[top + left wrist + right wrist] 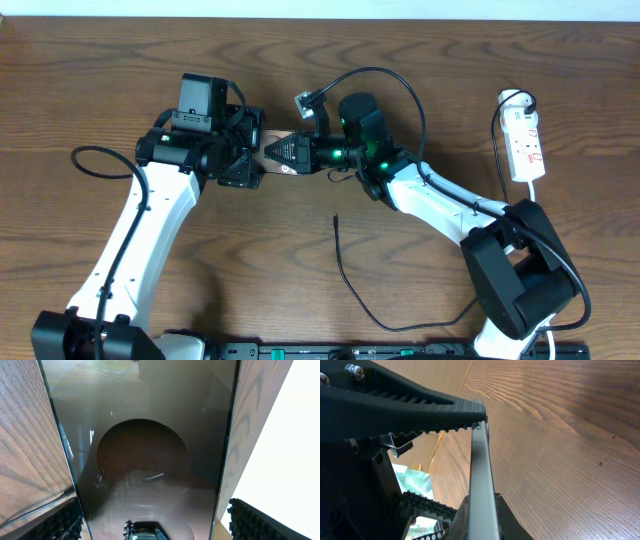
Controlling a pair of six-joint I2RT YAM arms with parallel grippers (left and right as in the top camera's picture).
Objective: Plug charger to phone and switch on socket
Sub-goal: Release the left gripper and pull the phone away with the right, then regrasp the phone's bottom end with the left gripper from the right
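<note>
- Overhead: phone sits mid-table between my left claw and right claw. The charger lies loose and the socket is far right.
- Left wrist: brownish screen, dark frame. My left claw is spread, seemingly clear of it.
- Right wrist: thin grey edge, pinched by my right claw.

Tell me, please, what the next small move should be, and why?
Probably back the left gripper off the phone and head for the charger. The right gripper is shut on the phone's edge, the left jaws stand open on either side of it, and the charger lies untouched on the table.
</note>
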